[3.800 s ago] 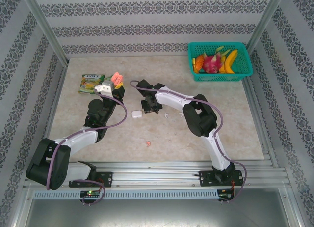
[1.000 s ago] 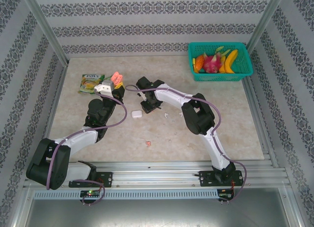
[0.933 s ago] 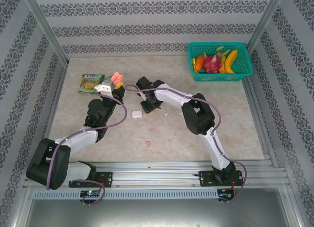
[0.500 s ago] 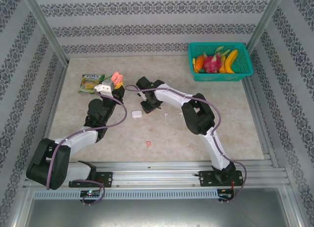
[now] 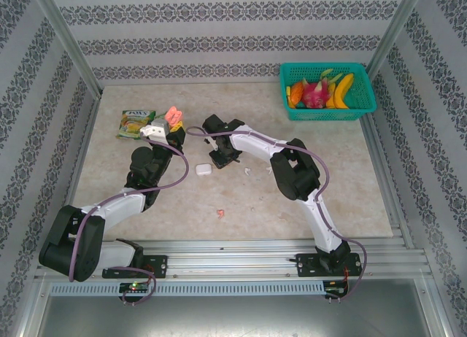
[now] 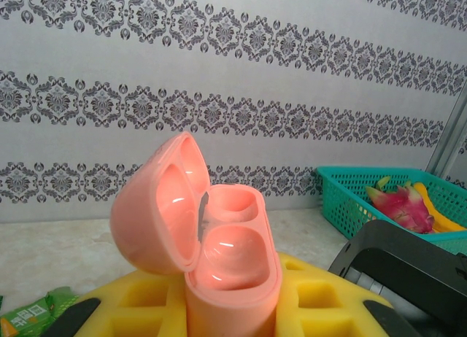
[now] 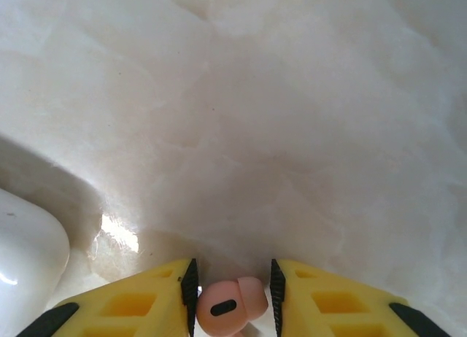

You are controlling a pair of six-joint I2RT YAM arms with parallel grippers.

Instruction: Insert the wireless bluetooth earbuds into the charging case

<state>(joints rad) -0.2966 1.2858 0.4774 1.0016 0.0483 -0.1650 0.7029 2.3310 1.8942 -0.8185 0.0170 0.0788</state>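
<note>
Inside the right hand (image 7: pixel 233 276), pink earbud (image 7: pixel 230 306); bare tabletop (image 7: pixel 292 133) beyond.

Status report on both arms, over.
Left gripper shut on pink case, open and empty. Right gripper part open around pink earbud, low at table. White case beside it, not touching.

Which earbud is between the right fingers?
The salmon-pink earbud, lying between the open right fingers. The other pink earbud and a white earbud both lie loose on the table.
</note>
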